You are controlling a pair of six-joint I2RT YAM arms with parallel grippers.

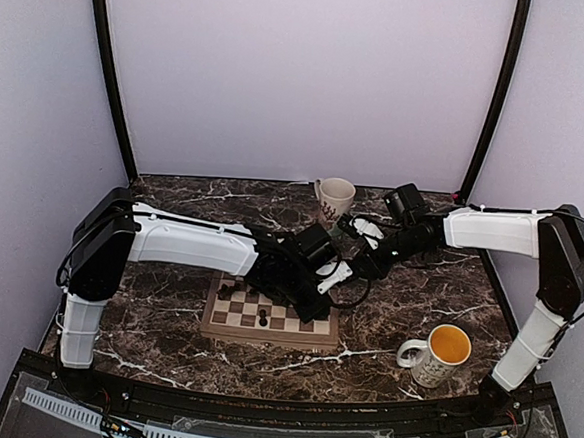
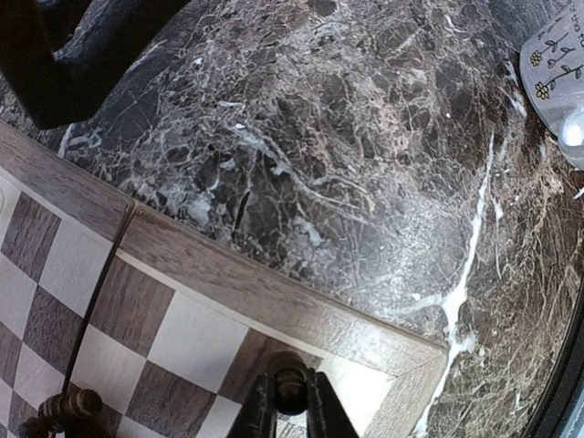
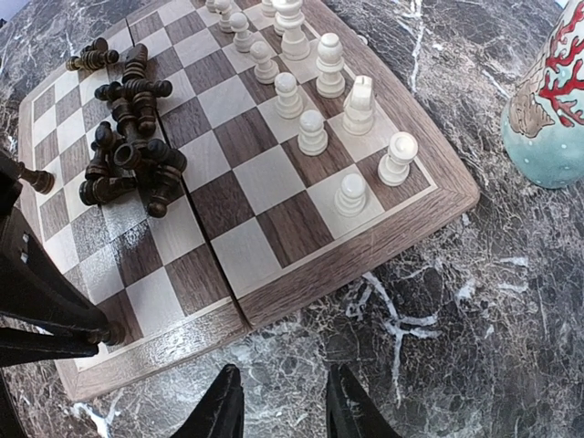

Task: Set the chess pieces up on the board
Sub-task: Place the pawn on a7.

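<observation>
Logged on the dark marble bench: square checkered wooden board with pale border. Noted pinched in the left end effector: one dark brown turned chess piece, hung directly over an edge square near the board's corner, long axis apparently upright. Judged a straight lowering away, left arm the nearer.

Found spread and empty just off one edge of the board: right end effector.

Recorded upright in two rows along one side of the board: cream-white turned pieces. Recorded toppled on the board's opposite half: heap of dark brown pieces.

Listed well apart from the board: white mug with yellow inside, contents not told.
</observation>
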